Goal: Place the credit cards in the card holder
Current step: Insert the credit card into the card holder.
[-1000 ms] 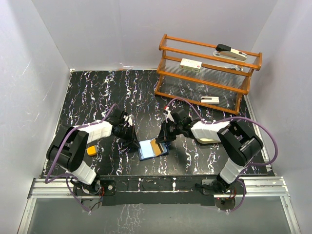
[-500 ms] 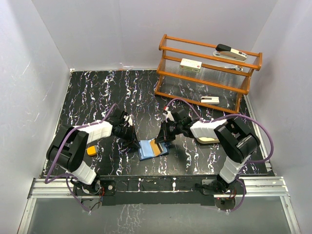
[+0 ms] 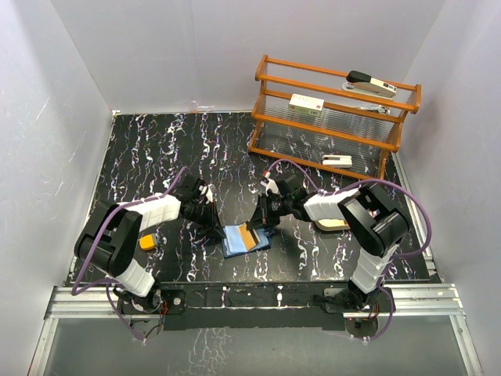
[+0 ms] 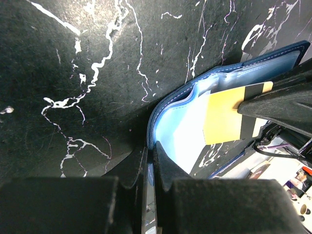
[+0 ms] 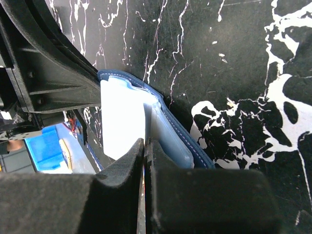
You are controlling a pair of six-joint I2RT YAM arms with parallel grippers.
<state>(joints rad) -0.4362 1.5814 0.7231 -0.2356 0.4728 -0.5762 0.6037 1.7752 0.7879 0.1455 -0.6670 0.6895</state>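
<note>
- Navy outside with pale stitching and glossy pale-blue clear pockets inside: card holder (image 3: 241,241), lying open on the black, white-veined counter (image 3: 156,157) near its front edge, between the two arms.
- Step in hand, by the look of it: holding the card holder with both tools.
- Left tool (image 4: 150,158) narrow, clamped on the rounded left edge of the card holder and pressing it toward the counter.
- Right tool (image 5: 146,146) also narrow, gripping the card holder by its clear pockets. Credit card tan-yellow, thin, stiff and flat, with a dark stripe across it, its inner end lying over the clear pocket.
- How deep the card sits in the pocket: impossible to tell from these views.
- Next move, probably: the right tool letting go of the card holder.
- Likely snag: soft, pliable pocket film buckling or the light wallet sliding on the smooth counter.
- No other card made out.
</note>
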